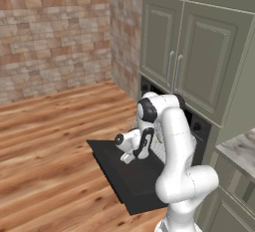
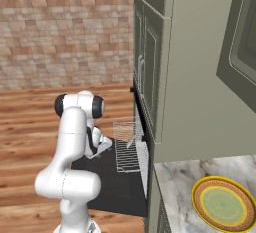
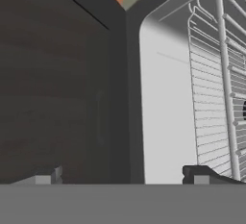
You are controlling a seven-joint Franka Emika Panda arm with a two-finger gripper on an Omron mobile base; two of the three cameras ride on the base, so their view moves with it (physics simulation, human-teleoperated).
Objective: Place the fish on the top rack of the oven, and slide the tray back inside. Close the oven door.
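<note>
the flat black oven door (image 1: 127,181) lies folded down. above it a thin silver wire rack (image 2: 128,147) juts out of the black oven (image 1: 198,126). the pincer (image 1: 127,159) hangs wide and empty over the door, at the rack's 9 o'clock. a round yellow plate (image 2: 223,204) sits on the marbled table (image 2: 175,187); the fish may be hidden.

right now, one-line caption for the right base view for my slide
Oven door down, wire rack pulled out, arm's hand low over the door.
</note>
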